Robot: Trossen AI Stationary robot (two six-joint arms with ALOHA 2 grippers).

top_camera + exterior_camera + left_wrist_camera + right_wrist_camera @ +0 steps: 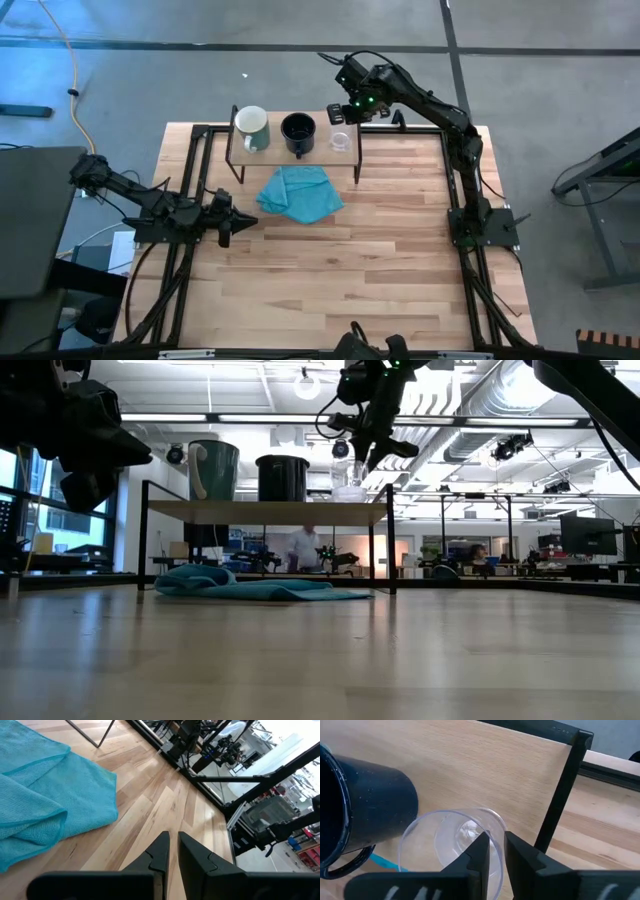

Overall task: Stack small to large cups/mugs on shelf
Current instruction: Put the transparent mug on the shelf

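Note:
The shelf point(275, 150) stands at the table's far middle. On it, from left to right, stand a pale mug point(252, 128), a black mug point(298, 133) and a clear glass cup point(341, 140), each on its base. My right gripper point(345, 118) comes down over the shelf's right end and is shut on the glass cup point(450, 840), beside the black mug point(365, 805). My left gripper point(228, 220) is shut and empty, well above the table near its left edge. My right gripper holds the glass cup by its rim point(503, 826) on the side away from the black mug. One finger point(481, 847) is inside the cup and one outside. The fingers come from above, slanting down. The cup stands upright, its base seemingly on the shelf board point(260, 510).
A crumpled teal cloth point(300, 193) lies on the table just in front of the shelf; it also shows in the left wrist view point(40, 785). The shelf's thin black legs point(560, 800) stand at its corners. Bare tabletop point(340, 280) stretches toward the near edge.

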